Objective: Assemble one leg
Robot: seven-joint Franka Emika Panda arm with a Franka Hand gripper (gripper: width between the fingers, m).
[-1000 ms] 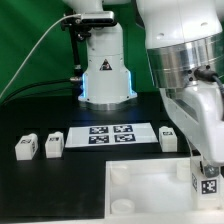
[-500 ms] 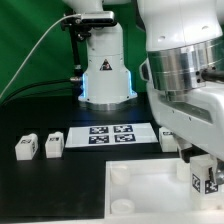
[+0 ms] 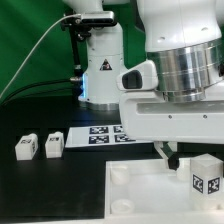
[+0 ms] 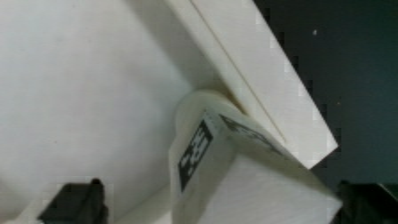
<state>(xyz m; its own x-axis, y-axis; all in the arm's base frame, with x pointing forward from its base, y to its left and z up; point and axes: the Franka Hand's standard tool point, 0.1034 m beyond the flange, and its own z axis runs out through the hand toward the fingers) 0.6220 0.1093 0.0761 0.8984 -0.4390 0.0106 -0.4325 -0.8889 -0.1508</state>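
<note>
Since the earlier pictures the arm [image 3: 180, 70] has turned toward the exterior view's left, so that its broad underside now spans the exterior view's right half, and the gripper's jaws have parted; one dark finger [image 3: 163, 152] shows under the wrist in the exterior view, and in the wrist view the two dark fingertips [image 4: 77, 200] stand far apart at the picture's edges with nothing clamped between them, so the gripper [image 4: 214, 203] is open and holds nothing; the leg [image 3: 207, 178] it was carrying stands upright on the big white plate [image 3: 140, 195], at the plate's corner on the exterior view's right, its black-and-white tag facing the camera; in the wrist view the same leg [image 4: 231, 165] appears tilted across the picture, its tagged face turned sideways, resting by the plate's raised rim [image 4: 240, 60]; whether it sits fully in a corner socket cannot be told; two more legs [image 3: 25, 147] and [image 3: 54, 143] stand side by side on the black table [image 3: 50, 185] at the exterior view's left, well apart from the plate; the marker board [image 3: 95, 134] lies flat on the table behind the plate, partly hidden by the arm.
</note>
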